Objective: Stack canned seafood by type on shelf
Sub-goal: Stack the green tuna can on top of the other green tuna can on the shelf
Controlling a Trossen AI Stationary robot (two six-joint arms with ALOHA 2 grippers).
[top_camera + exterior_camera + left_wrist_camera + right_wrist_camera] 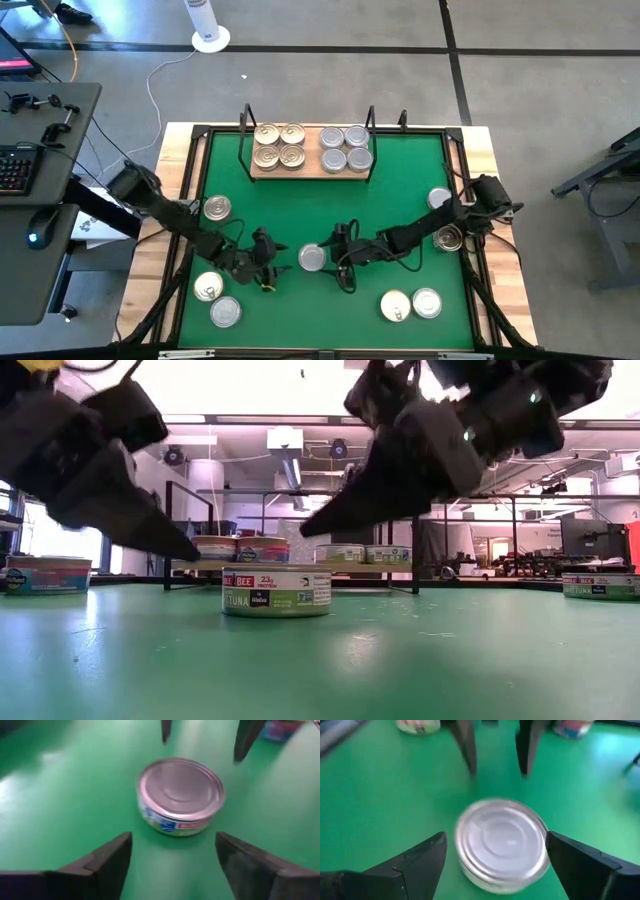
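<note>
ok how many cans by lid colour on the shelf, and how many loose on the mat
gold-lid cans on the shelf: 4
silver-lid cans on the shelf: 4
loose cans on the mat: 8
total: 16

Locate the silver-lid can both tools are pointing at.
In the high view, the silver-lid can sits on the green mat near the centre, untouched between the left tool and right tool, in front of the shelf.

mat centre: silver tin [312, 258] between both claws | elsewhere: other loose cans
</note>
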